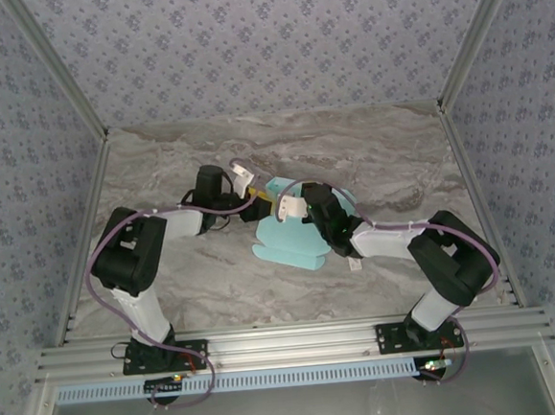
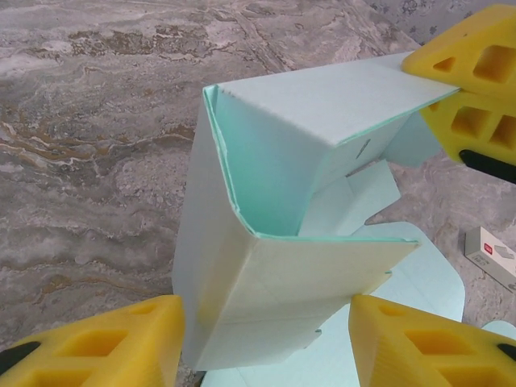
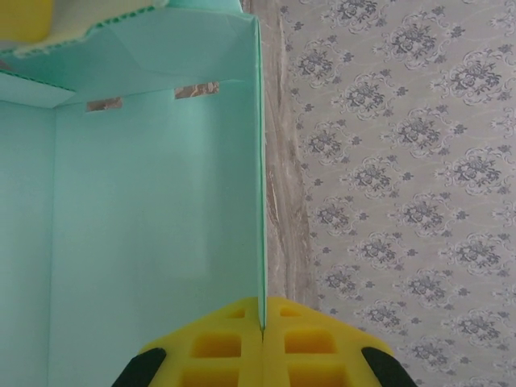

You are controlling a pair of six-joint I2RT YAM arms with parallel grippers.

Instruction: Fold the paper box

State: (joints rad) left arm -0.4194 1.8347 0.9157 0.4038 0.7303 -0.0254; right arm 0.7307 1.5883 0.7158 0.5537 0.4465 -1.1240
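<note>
The paper box (image 1: 289,237) is pale turquoise card lying mid-table, partly folded, with walls standing up from its flat base. In the left wrist view the box (image 2: 282,161) shows a bent-up corner with two walls. My left gripper (image 2: 266,326) straddles that corner about half wide, and both yellow fingers (image 2: 105,343) stand open around the card. My right gripper (image 3: 262,322) is shut on the edge of an upright panel (image 3: 153,201). It also appears at the left wrist view's top right, the right gripper (image 2: 431,95) pinching the raised flap's far end.
A small white tag (image 2: 492,254) lies on the marble table just right of the box, the tag (image 1: 356,265) sitting beside the right forearm. Patterned walls enclose the table on three sides. An aluminium rail (image 1: 288,341) runs along the near edge.
</note>
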